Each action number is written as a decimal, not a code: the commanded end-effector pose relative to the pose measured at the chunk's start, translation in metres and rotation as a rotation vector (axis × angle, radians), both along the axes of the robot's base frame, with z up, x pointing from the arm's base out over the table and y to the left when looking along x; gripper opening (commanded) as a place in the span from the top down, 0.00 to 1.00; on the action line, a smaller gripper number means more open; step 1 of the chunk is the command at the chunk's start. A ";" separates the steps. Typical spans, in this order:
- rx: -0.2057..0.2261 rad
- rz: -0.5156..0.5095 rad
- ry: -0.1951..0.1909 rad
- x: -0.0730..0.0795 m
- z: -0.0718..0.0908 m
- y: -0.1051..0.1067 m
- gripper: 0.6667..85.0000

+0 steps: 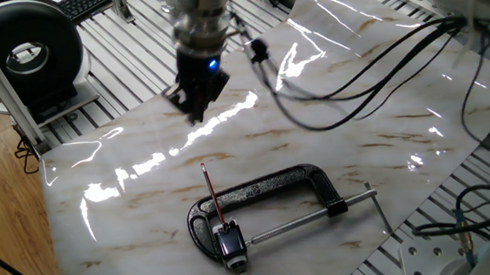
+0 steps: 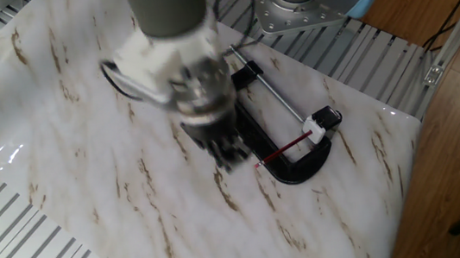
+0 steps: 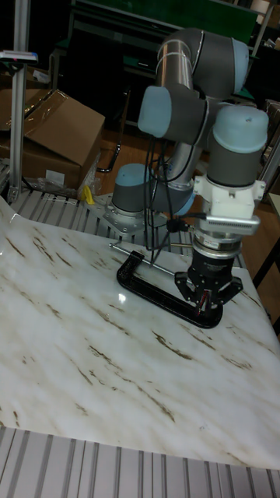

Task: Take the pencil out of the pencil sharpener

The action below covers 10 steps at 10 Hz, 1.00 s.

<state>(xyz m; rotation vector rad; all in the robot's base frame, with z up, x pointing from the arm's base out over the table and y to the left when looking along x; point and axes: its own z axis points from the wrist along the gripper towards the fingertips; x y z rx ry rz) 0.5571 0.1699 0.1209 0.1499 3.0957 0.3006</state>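
The pencil is a thin dark-red stick lying across the clamp's frame, with its lower end stuck in the pencil sharpener. The sharpener is a small black block with a silvery part. From the other side, the pencil points away from the sharpener. My gripper hangs above the marbled sheet, blurred by motion and well short of the pencil's free end. Seen from the other side, the gripper is just left of the pencil tip. In the tall view the gripper tapers to a point with nothing held, and it hides the sharpener and part of the pencil.
A big black C-clamp with a long silver screw rod lies under the pencil and beside the sharpener. Black cables trail over the sheet at the back right. A black round device stands off the sheet at the left.
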 end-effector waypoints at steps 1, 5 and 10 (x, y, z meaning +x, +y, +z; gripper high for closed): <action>-0.005 -0.067 0.024 -0.001 -0.010 0.019 0.68; -0.084 -0.154 0.046 -0.008 -0.015 -0.006 0.70; -0.080 -0.116 0.010 0.003 -0.016 -0.008 0.69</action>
